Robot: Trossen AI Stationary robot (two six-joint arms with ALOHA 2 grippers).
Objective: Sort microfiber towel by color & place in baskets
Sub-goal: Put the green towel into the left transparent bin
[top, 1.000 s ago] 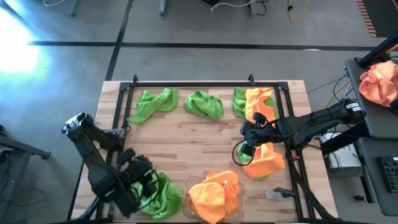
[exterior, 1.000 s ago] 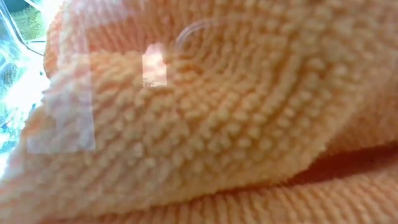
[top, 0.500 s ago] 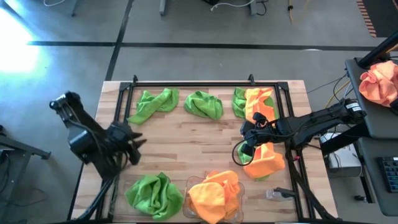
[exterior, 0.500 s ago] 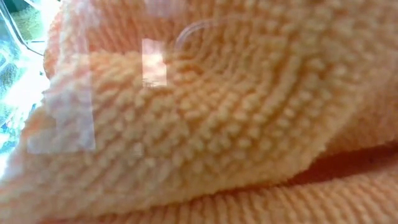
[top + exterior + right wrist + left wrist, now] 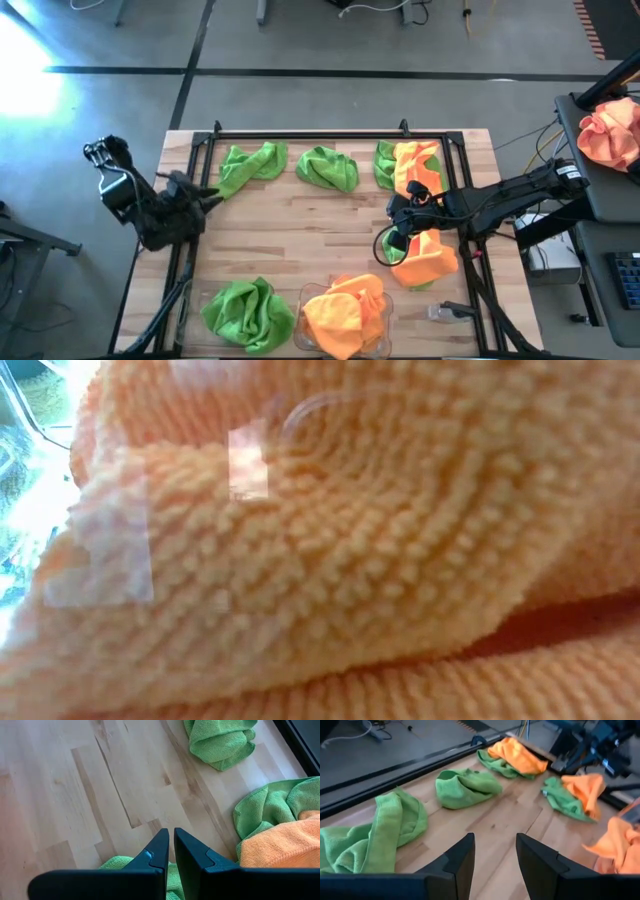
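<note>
I see no readable writing or labels anywhere. My left pincer (image 5: 205, 192) hangs over the left edge of the table (image 5: 300, 225), at the middle left of the overhead frame, its fingers spread with nothing between them; just ahead of it lies a green towel (image 5: 245, 168), and a second green towel (image 5: 327, 168) sits farther right along the table's top edge. A green-and-orange pile (image 5: 410, 165) lies at the upper right, close to the black frame rail (image 5: 300, 133). My right pincer (image 5: 398, 238) hovers at the right of the frame over another orange towel (image 5: 430, 258) with green beneath it; its fingers (image 5: 155, 855) are pressed almost together, holding nothing. The middle of the table is bare wood with open room for moving. At the bottom edge, a green bundle (image 5: 245, 312) fills the left basket (image 5: 190, 300), and orange towels (image 5: 345, 308) fill the right basket (image 5: 385, 330); both clear baskets are hard to make out and cut off by the frame's bottom. The low camera is mostly blocked by orange fuzzy cloth (image 5: 330, 560) pressed close against it. A paler orange cloth (image 5: 612, 132) rests off the table at the far right.
</note>
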